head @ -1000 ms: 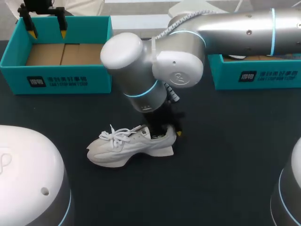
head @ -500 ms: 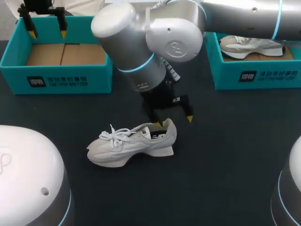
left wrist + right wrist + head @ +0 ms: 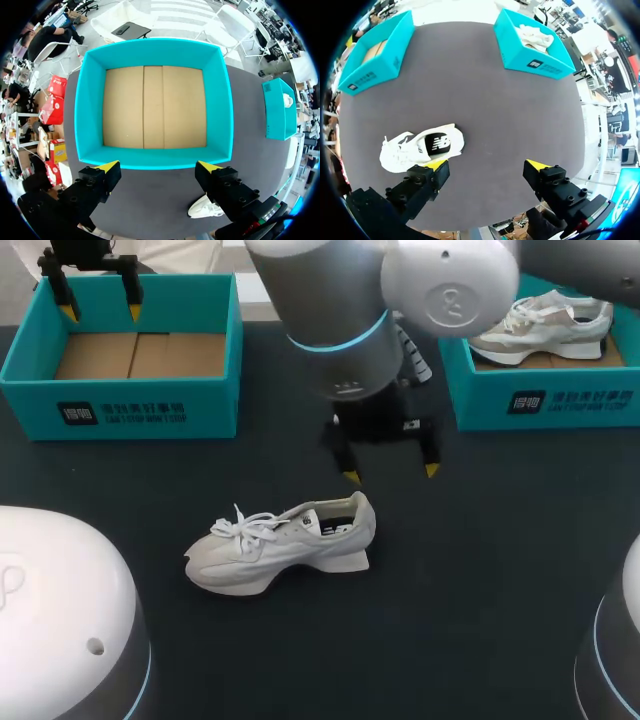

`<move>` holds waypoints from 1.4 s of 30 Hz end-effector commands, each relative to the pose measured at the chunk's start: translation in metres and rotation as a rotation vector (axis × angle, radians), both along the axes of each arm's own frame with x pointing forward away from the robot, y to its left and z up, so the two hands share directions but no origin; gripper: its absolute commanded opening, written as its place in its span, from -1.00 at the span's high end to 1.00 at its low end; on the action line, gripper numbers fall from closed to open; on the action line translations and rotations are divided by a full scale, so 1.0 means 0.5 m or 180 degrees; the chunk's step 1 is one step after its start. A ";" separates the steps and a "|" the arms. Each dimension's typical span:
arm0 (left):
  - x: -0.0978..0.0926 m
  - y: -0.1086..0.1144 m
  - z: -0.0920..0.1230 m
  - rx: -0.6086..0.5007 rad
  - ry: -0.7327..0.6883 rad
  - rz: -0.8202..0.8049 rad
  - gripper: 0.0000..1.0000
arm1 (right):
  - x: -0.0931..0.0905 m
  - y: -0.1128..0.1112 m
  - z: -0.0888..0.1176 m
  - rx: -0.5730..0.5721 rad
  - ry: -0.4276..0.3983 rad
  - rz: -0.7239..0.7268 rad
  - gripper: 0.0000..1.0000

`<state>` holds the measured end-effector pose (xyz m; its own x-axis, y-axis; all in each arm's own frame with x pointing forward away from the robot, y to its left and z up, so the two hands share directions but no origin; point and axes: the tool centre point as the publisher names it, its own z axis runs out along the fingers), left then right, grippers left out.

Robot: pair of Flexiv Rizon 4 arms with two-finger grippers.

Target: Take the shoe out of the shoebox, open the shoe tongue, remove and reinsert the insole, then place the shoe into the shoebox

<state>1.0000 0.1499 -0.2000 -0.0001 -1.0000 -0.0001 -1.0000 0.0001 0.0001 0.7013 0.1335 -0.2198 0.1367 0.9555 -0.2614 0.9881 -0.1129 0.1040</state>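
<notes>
A white shoe (image 3: 280, 545) lies on its sole on the dark table, toe to the left, laces loose, its dark insole showing in the opening. My right gripper (image 3: 391, 473) hangs open just above and behind the heel, touching nothing. In the right wrist view the shoe (image 3: 420, 147) lies ahead of the gripper (image 3: 487, 165), beside one finger. My left gripper (image 3: 100, 312) stands open over the empty teal shoebox (image 3: 120, 410). The left wrist view looks down into this shoebox (image 3: 155, 159), whose cardboard floor is bare, past the gripper (image 3: 159, 167).
A second teal shoebox (image 3: 540, 400) at the back right holds another pale shoe (image 3: 540, 325). My right arm's bulky elbow spans the upper middle of the head view. Dark table surface surrounds the white shoe on all sides.
My right gripper opened, let go of the shoe's heel, and rose up and to the right. The shoe stayed in place. The left arm has not moved.
</notes>
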 end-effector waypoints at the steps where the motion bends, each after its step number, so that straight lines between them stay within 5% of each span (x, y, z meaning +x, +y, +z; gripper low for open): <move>1: 0.000 0.000 0.000 0.0000 0.0000 0.0000 -1.00 | -0.001 -0.037 0.021 0.0377 -0.0071 0.1975 -1.00; 16: 0.000 0.000 0.000 0.0000 0.0000 0.0000 -1.00 | -0.001 -0.037 0.021 0.0377 -0.0071 0.1975 -1.00; 20: 0.000 0.000 0.000 0.0000 0.0000 0.0000 -1.00 | -0.006 -0.024 0.018 0.0257 0.0090 0.3334 -1.00; 25: 0.000 0.000 0.000 0.0000 0.0000 0.0000 -1.00 | 0.001 -0.011 0.016 0.0178 0.0316 0.4290 -1.00; 42: 0.000 0.000 0.000 0.0000 0.0000 0.0000 -1.00 | 0.004 -0.006 0.017 -0.0010 0.0453 0.4557 -1.00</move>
<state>1.0000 0.1499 -0.2000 -0.0001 -1.0000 -0.0001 -1.0000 0.0001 0.0001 0.7013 0.1299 -0.2099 -0.9106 0.3629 -0.1978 0.3662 0.9303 0.0210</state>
